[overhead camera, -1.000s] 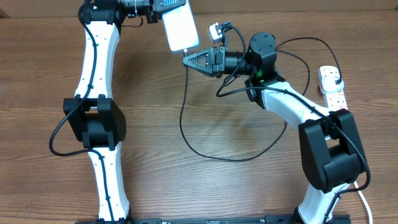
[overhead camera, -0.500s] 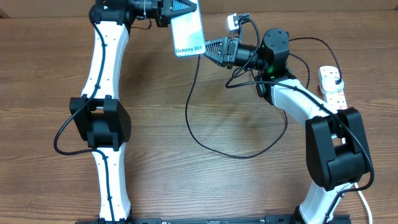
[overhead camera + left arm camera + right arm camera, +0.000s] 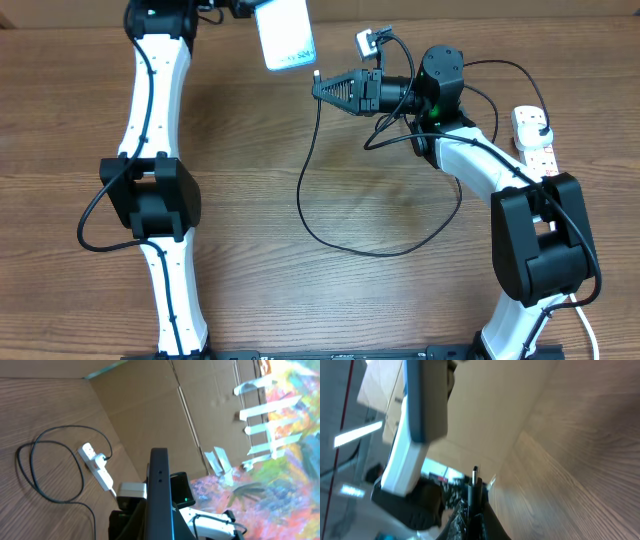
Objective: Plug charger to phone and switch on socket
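Observation:
My left gripper (image 3: 250,8) at the table's far edge is shut on the phone (image 3: 285,36), which hangs above the wood with its pale screen up; the left wrist view shows the phone (image 3: 160,490) edge-on. My right gripper (image 3: 322,87) is shut on the charger's plug tip (image 3: 316,74), a short gap right of and below the phone. In the right wrist view the tip (image 3: 475,476) sticks up from the jaws, apart from the blurred phone (image 3: 420,410). The charger cable (image 3: 305,200) loops across the table. The white socket (image 3: 537,145) lies at the right edge.
A cardboard wall (image 3: 165,415) runs behind the table's far edge. The right arm's own black wires (image 3: 480,75) arc above its wrist. The left arm's white links (image 3: 150,120) stretch down the left side. The socket (image 3: 97,467) and cable loop (image 3: 50,475) also show in the left wrist view.
The phone, almost touching the plug tip half a second ago, has moved back left and towards the far edge. My right gripper has shifted slightly left with the plug tip.

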